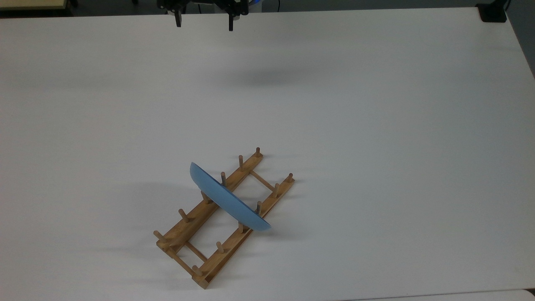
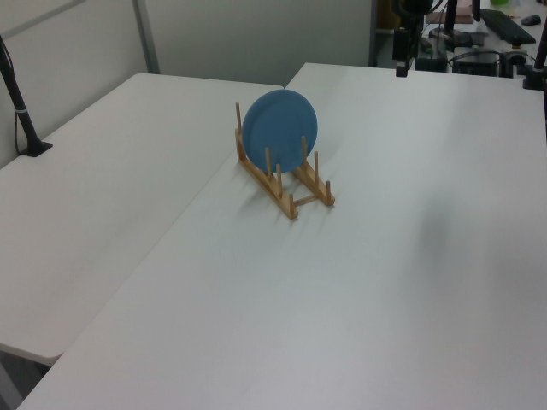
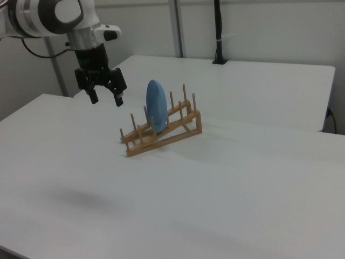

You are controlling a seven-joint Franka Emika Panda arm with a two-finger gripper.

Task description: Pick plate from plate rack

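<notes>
The light-blue plate [image 1: 228,200] stands on edge in the middle slots of the wooden plate rack [image 1: 225,251], between its upright pegs. In the left view the plate [image 2: 279,124] shows its round face above the rack [image 2: 289,202]. In the right view the plate [image 3: 156,108] is seen nearly edge-on in the rack [image 3: 167,137]. My gripper [image 1: 205,23] hangs open and empty at the top view's upper edge, far from the rack. In the right view the gripper [image 3: 106,99] hovers to the left of the plate, well above the table. In the left view the gripper [image 2: 402,67] is at the upper right.
The rack lies on a wide white table [image 1: 376,125]. A black clamp [image 1: 493,12] sits at the table's far right corner in the top view. A second white table with a black post [image 2: 21,111] adjoins it. Desks with equipment [image 2: 496,43] stand behind.
</notes>
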